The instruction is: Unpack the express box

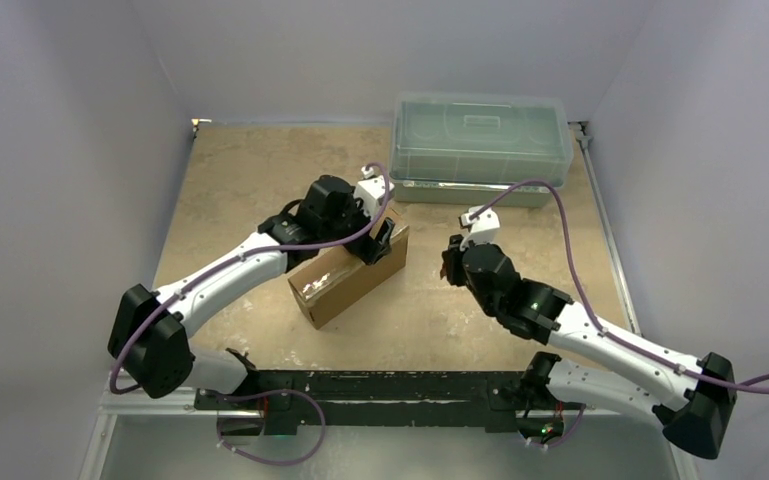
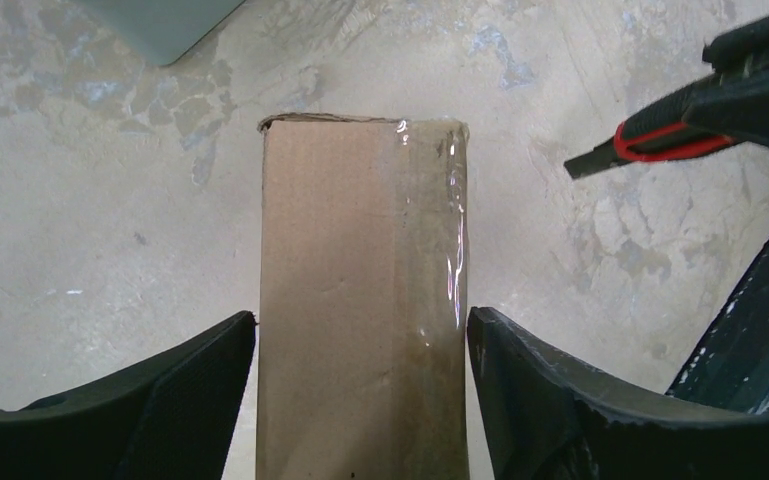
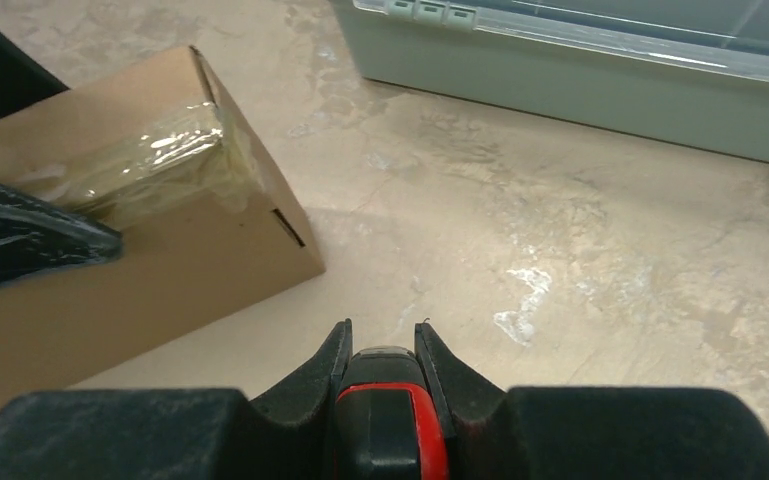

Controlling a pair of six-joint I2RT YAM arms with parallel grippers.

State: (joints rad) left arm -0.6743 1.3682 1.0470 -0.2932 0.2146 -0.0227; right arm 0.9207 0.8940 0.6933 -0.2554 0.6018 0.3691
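Observation:
The express box (image 1: pixel 345 280) is a brown cardboard mailer sealed with clear tape, lying on the table at centre left. My left gripper (image 1: pixel 380 240) straddles its far end. In the left wrist view the two fingers flank both long sides of the box (image 2: pixel 360 250), the gripper (image 2: pixel 361 318) open around it. My right gripper (image 1: pixel 452 262) hovers right of the box, shut on a black-and-red cutter (image 3: pixel 385 400). The cutter's tip also shows in the left wrist view (image 2: pixel 650 140). In the right wrist view the box's taped end (image 3: pixel 160 230) lies left of and ahead of the right gripper (image 3: pixel 382 335).
A translucent grey-green lidded plastic bin (image 1: pixel 480 140) stands at the back right, behind the box; its front wall shows in the right wrist view (image 3: pixel 580 70). The beige mottled table (image 1: pixel 260 160) is walled in by white panels. The arm bases sit along the near edge.

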